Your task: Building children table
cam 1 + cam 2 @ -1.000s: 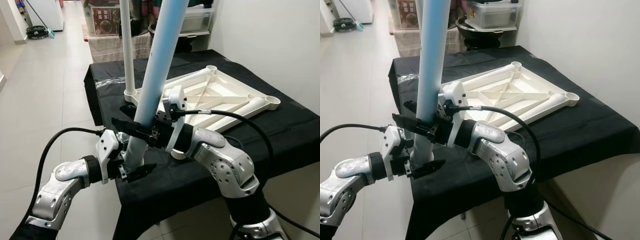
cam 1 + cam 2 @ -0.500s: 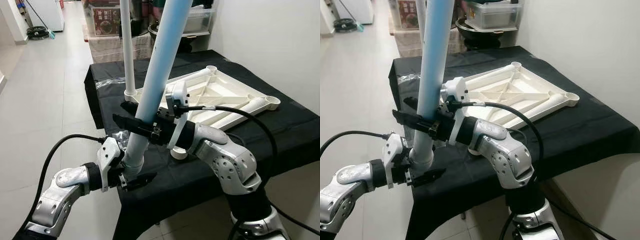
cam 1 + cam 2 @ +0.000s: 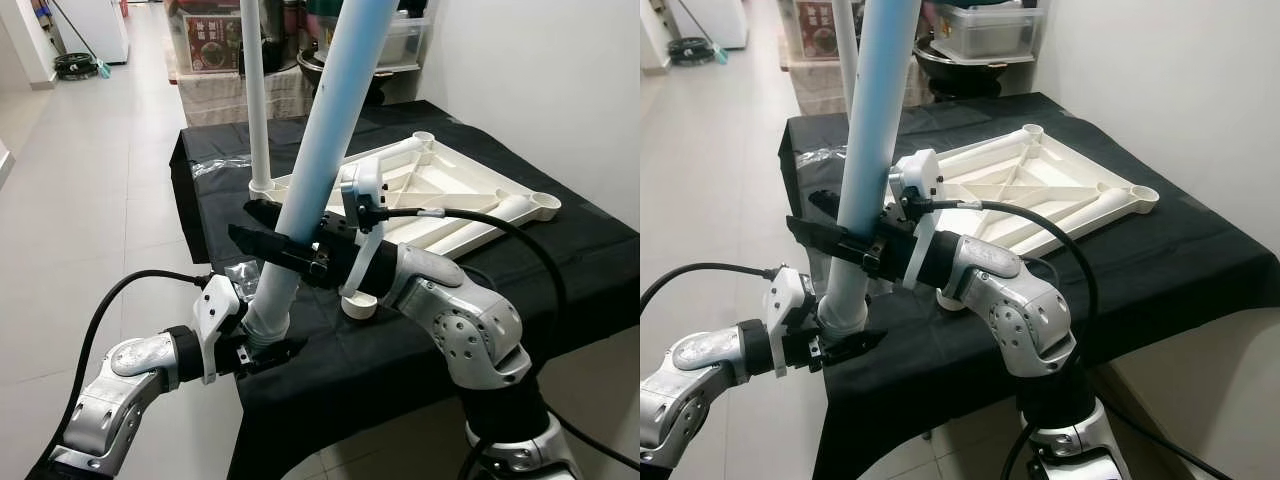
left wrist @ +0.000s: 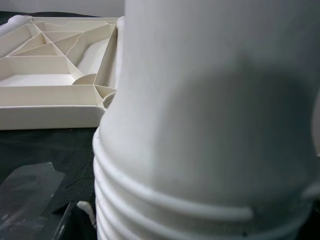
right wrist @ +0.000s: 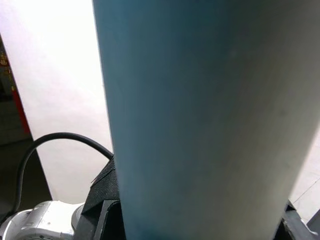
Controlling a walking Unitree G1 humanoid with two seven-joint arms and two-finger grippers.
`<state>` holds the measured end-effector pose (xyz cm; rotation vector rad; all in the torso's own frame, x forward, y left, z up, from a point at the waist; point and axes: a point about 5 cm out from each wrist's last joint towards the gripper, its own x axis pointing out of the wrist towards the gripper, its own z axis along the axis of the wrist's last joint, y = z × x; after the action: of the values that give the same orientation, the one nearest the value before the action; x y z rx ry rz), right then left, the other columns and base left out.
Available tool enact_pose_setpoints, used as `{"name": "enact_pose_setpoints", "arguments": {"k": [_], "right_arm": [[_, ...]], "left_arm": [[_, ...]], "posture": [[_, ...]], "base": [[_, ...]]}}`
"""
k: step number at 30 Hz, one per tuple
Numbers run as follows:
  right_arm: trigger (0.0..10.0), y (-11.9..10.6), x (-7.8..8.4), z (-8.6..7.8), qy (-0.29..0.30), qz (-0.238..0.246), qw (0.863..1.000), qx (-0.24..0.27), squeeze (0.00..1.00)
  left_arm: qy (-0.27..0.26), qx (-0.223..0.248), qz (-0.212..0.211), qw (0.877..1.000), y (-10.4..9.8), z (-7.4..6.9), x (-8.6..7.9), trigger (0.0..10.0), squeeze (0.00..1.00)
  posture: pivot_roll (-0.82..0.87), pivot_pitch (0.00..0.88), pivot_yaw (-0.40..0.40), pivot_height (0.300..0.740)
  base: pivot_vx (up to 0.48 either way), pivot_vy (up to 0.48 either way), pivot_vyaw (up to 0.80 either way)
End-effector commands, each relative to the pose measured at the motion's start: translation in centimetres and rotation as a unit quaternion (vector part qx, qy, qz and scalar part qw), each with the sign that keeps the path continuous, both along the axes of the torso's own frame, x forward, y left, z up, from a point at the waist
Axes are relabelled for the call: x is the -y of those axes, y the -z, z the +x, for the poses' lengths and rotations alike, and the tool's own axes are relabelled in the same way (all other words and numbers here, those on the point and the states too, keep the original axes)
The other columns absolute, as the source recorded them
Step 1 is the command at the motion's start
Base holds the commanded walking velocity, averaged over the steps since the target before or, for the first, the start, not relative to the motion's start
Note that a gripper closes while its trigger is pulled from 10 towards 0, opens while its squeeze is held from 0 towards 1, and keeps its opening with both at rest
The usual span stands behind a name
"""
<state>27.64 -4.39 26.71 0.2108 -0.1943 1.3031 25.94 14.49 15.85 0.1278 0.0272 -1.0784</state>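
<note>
Black-clothed table (image 3: 600, 260); upturned tabletop (image 3: 450, 190) | both grippers apparently clasp blue leg (image 3: 320, 150)

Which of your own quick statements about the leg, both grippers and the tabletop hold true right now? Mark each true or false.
1. The right gripper clamps the light blue leg partway up its shaft. True.
2. The left gripper holds the leg's threaded lower end. True.
3. The white tabletop lies with its ribbed underside down. False: the ribbed underside faces up.
4. No leg is fitted to the tabletop yet. False: one white leg already stands upright in a corner socket.
5. The tabletop rests on a black cloth. True.
</note>
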Motion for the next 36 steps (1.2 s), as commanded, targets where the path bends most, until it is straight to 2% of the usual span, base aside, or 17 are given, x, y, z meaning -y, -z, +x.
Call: {"name": "enact_pose_setpoints", "arguments": {"k": [1,2,3,4,9,10,12,15,17,19,20,23,24,27,28,36], "right_arm": [[10.0,0.2,-0.2,-0.4,-0.008,0.0,1.0,-0.003,0.0],[10.0,0.3,-0.3,-0.4,-0.009,-0.001,1.0,-0.005,0.0],[10.0,0.3,-0.3,-0.4,-0.009,-0.001,1.0,-0.005,0.0],[10.0,0.4,-0.3,-0.4,-0.009,-0.002,1.0,-0.007,0.0],[10.0,0.5,-0.4,-0.4,-0.012,0.001,1.0,-0.013,0.0],[10.0,0.5,-0.3,-0.3,-0.012,0.007,1.0,-0.018,1.0],[10.0,0.6,-0.2,-0.2,-0.014,0.019,0.999,-0.035,1.0],[10.0,0.5,-0.1,-0.2,-0.022,0.023,0.999,-0.033,1.0],[10.0,-0.1,0.3,-0.5,-0.051,0.04,0.998,-0.023,1.0],[10.0,-0.7,1.1,-1.0,-0.111,0.063,0.992,-0.018,1.0],[10.0,-0.7,1.1,-1.0,-0.111,0.063,0.992,-0.018,1.0],[10.0,-0.9,1.3,-1.2,-0.15,0.075,0.986,-0.005,1.0],[10.0,-0.9,1.3,-1.2,-0.15,0.075,0.986,-0.005,1.0],[10.0,-0.5,1.4,-2.0,-0.202,0.061,0.977,-0.002,1.0],[10.0,-0.1,1.4,-2.4,-0.22,0.05,0.974,0.001,0.0],[10.0,0.9,1.4,-3.3,-0.26,0.019,0.965,-0.008,0.0]], "left_arm": [[0.016,0.015,0.0,1.0,-0.6,-0.1,0.4,0.0,0.0],[0.015,0.017,0.002,1.0,-0.7,-0.1,0.4,1.9,0.0],[0.015,0.017,0.002,1.0,-0.7,-0.1,0.4,1.9,0.0],[0.014,0.019,0.004,1.0,-0.8,-0.1,0.4,10.0,0.0],[0.015,0.017,0.011,1.0,-0.8,-0.2,0.4,10.0,0.0],[0.017,0.016,0.014,1.0,-0.8,-0.3,0.4,10.0,0.0],[0.025,0.015,0.018,0.999,-1.0,-0.5,0.4,10.0,0.0],[0.038,0.009,0.018,0.999,-1.0,-0.8,0.4,10.0,0.0],[0.066,-0.003,0.016,0.998,-1.2,-1.5,0.6,10.0,0.0],[0.116,-0.017,0.016,0.993,-1.3,-2.8,1.4,10.0,0.0],[0.116,-0.017,0.016,0.993,-1.3,-2.8,1.4,10.0,0.0],[0.182,-0.04,0.017,0.982,-1.4,-4.6,2.4,10.0,0.0],[0.182,-0.04,0.017,0.982,-1.4,-4.6,2.4,10.0,0.0],[0.205,-0.058,0.02,0.977,-1.3,-5.2,2.4,10.0,0.0],[0.209,-0.062,0.025,0.976,-1.3,-5.3,2.3,10.0,0.0],[0.232,-0.079,0.049,0.968,-1.1,-5.7,1.8,10.0,0.0]], "posture": [[0.04,0.0,-0.051,0.74],[0.04,0.0,-0.051,0.74],[0.04,0.0,-0.051,0.74],[0.04,0.0,-0.053,0.74],[0.04,0.0,-0.053,0.74],[0.04,0.0,-0.056,0.74],[0.05,0.0,-0.057,0.74],[0.05,0.0,-0.057,0.74],[0.05,0.0,-0.058,0.74],[0.05,0.0,-0.06,0.74],[0.05,0.0,-0.06,0.74],[0.06,0.0,-0.059,0.74],[0.06,0.0,-0.059,0.74],[0.06,0.0,-0.06,0.74],[0.06,0.0,-0.061,0.74],[0.06,0.0,-0.063,0.74]], "base": [[0.0,0.0,0.0],[0.0,0.0,0.0],[0.0,0.0,0.0],[0.0,0.0,0.0],[0.0,0.0,0.0],[0.0,0.0,0.0],[0.0,0.0,0.0],[0.0,0.0,0.0],[0.0,0.0,0.0],[0.0,0.0,0.0],[0.0,0.0,0.0],[0.0,0.0,0.0],[0.0,0.0,0.0],[0.0,0.0,0.0],[0.0,0.0,0.0],[0.0,0.0,0.0]]}}
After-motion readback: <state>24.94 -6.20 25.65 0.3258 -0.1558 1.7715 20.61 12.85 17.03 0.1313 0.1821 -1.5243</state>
